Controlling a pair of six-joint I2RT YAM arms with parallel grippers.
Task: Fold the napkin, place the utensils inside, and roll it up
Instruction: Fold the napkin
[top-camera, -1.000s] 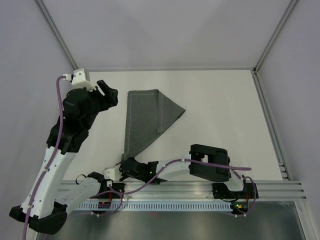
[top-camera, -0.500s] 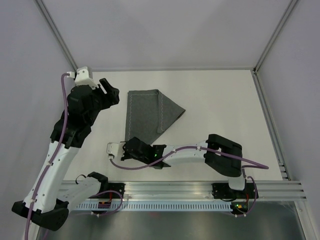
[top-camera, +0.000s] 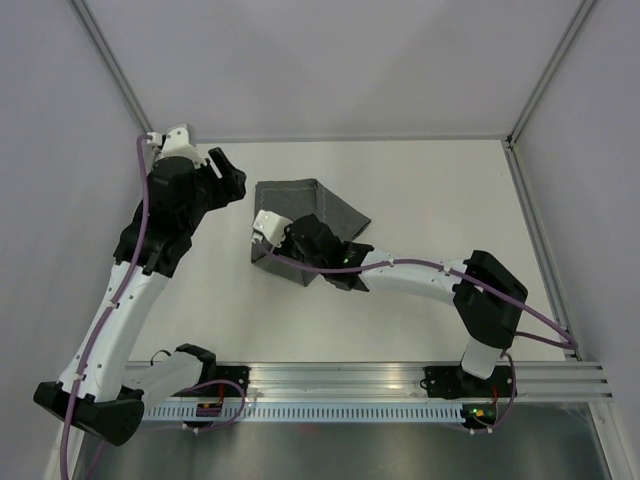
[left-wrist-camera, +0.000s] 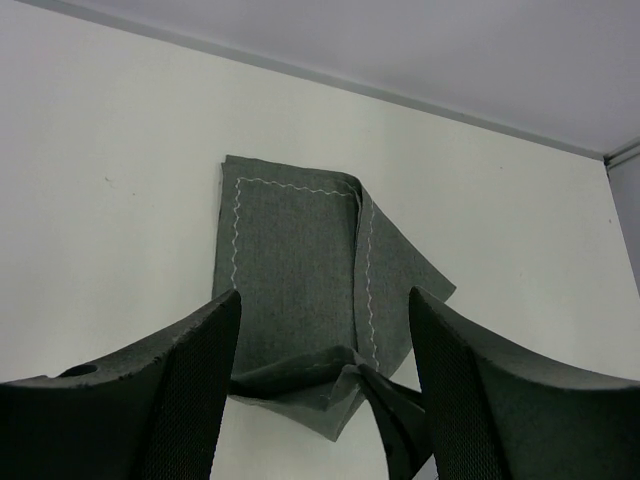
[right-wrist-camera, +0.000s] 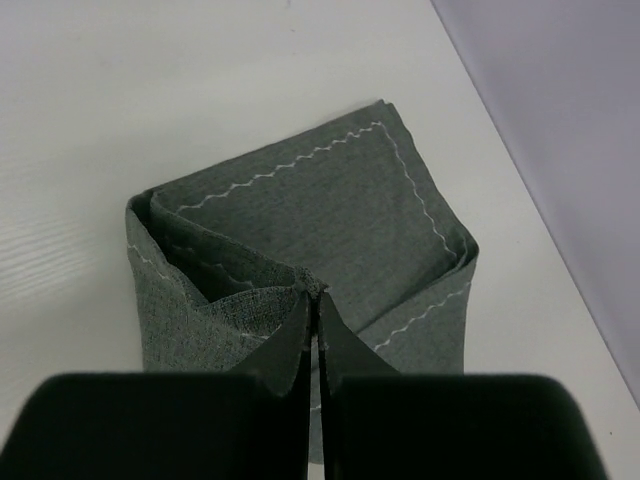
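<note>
The dark grey napkin (top-camera: 305, 203) lies partly folded at the middle-left of the table. Its near part is lifted and doubled back over the flat far part. My right gripper (top-camera: 283, 252) is shut on a corner of the napkin (right-wrist-camera: 330, 200) and holds it raised, with the fingertips (right-wrist-camera: 315, 297) pinched together on the cloth. My left gripper (top-camera: 228, 172) is open and empty, hovering left of the napkin. In the left wrist view the napkin (left-wrist-camera: 295, 250) lies between and beyond the open fingers (left-wrist-camera: 180, 400). No utensils are in view.
The white table (top-camera: 430, 210) is bounded by a metal frame and grey walls at the back and sides. The right arm stretches across the table's middle from the near right. An aluminium rail runs along the near edge.
My right gripper has carried the napkin's near corner away from the near edge toward the back, folding the cloth over itself. My left gripper has shifted slightly farther back.
</note>
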